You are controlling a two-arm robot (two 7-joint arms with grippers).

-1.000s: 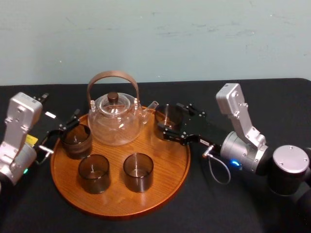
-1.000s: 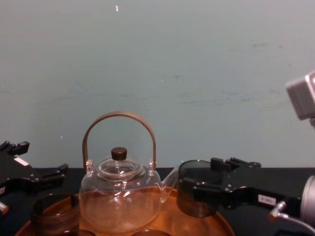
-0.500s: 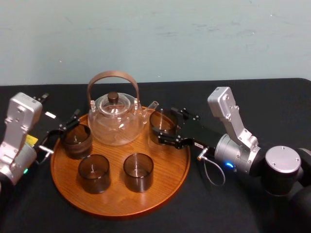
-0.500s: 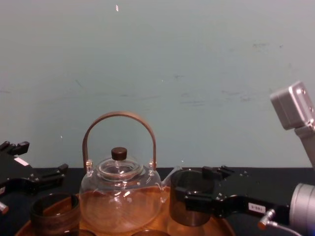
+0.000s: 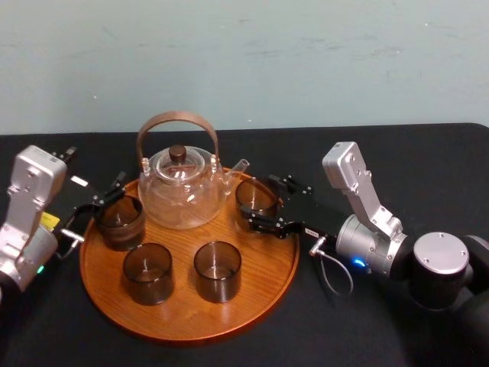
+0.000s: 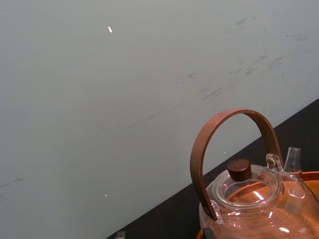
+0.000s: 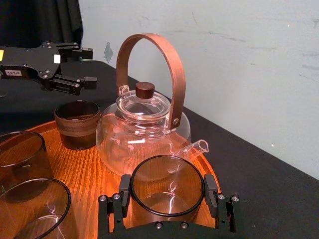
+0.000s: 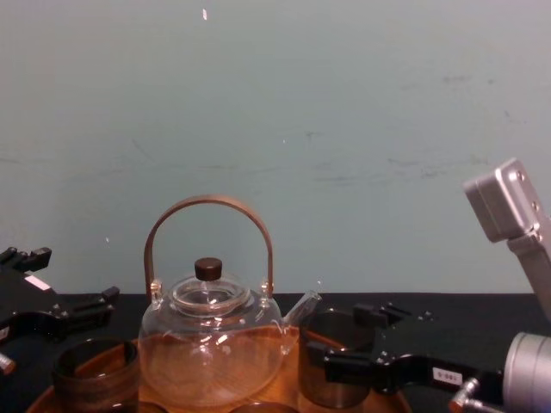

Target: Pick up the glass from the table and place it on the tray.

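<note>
A black worktop (image 5: 435,157) carries a big round wooden tray (image 5: 256,264) with a low rim, and a pale wall rises behind it. At the back of the tray stands a glass teapot (image 5: 182,191) with a bent wooden handle and a dark knob on its lid; its spout points toward the robot's right. Three smoky glasses stand free on the tray: one at the left rear (image 5: 120,220) and two at the front, one left (image 5: 147,271) and one right (image 5: 218,269). The teapot's spout is the nearest obstacle, just beside the spot where the right arm is working.

The right end effector (image 7: 167,199) reaches in low from the right across the tray's rim. Its two black fingers (image 7: 124,191) are clamped on a fourth glass (image 5: 256,197), one on each side of its wall just below the rim. This glass is upright at the right rear of the tray, inside the rim, with the spout tip close by its far side. Whether its base rests on the wood or hangs just above it cannot be told.

The left end effector (image 7: 89,65) hangs at the tray's left rear edge, just behind the left rear glass, with its fingers apart and nothing between them.
</note>
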